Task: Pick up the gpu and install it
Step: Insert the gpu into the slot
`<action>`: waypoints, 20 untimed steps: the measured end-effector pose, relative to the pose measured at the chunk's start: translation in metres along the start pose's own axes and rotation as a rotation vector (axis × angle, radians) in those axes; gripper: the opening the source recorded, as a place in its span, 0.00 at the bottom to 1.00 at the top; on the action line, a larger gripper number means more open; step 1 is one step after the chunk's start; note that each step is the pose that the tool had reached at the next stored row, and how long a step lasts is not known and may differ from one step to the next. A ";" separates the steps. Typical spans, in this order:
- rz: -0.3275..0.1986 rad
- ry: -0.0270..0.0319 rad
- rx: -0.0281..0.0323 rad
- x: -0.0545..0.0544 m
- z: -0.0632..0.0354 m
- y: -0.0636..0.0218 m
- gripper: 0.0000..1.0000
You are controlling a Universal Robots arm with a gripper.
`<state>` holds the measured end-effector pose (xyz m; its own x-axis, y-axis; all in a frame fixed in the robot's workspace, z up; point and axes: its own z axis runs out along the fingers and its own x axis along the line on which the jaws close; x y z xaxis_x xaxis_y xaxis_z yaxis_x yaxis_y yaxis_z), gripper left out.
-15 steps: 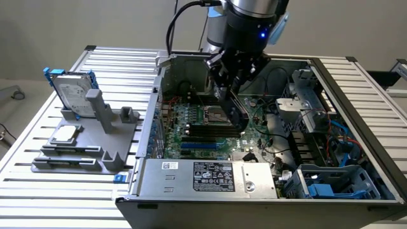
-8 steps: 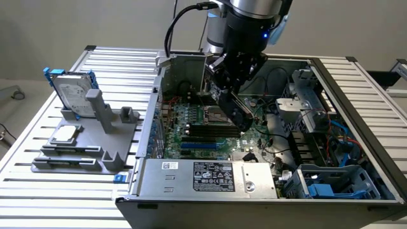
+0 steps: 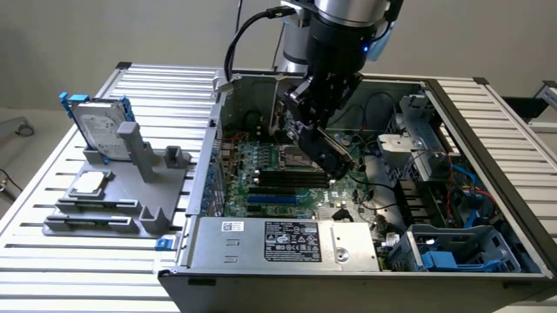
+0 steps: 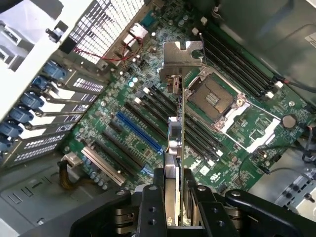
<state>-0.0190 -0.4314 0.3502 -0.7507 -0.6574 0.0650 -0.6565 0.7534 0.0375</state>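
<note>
Robot arm reaching down from above into an open computer case point(image 3: 215, 130) that lies on its side on a slatted metal table point(image 3: 156, 85), seen in the exterior view. The gripper point(image 3: 312, 117) is inside the case, clamped on the gpu point(image 3: 331, 156), which hangs tilted over the green motherboard point(image 3: 261, 163), above the CPU socket area and the long black memory slots point(image 3: 291, 177). A blue slot point(image 3: 270, 197) lies nearer the case front, just behind a silver power supply point(image 3: 287, 241) with a printed label. On the exterior view's left, outside the case, a grey fixture point(image 3: 130, 208) holds a silver hard drive point(image 3: 100, 127) with blue rails standing upright, and a small square CPU chip lying flat. A blue drive cage point(image 3: 461, 251) sits in the case corner on the exterior view's right.

Wrist view, looking along the card. The gripper point(image 4: 173, 197) has its two black fingers point(image 4: 150, 202) pressed against opposite faces of the gpu point(image 4: 175, 138), which is seen edge-on. Its silver end bracket point(image 4: 182, 57) is at the end farthest from the gripper. Beyond the card lies the motherboard point(image 4: 256, 128), with the open metal CPU socket point(image 4: 217, 98) to one side and the blue slot point(image 4: 140, 133) and black expansion slots point(image 4: 106, 163) to the other. Whether the card touches the board cannot be told.
</note>
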 end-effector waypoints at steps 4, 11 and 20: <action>-0.072 0.0028 0.0048 0.000 0.0007 0.0000 0.26; -0.199 0.0074 0.0130 0.000 0.0018 -0.0001 0.26; -0.348 -0.0083 0.0061 0.000 0.0028 -0.0001 0.26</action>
<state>-0.0191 -0.4314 0.3473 -0.4827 -0.8748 0.0412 -0.8735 0.4843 0.0500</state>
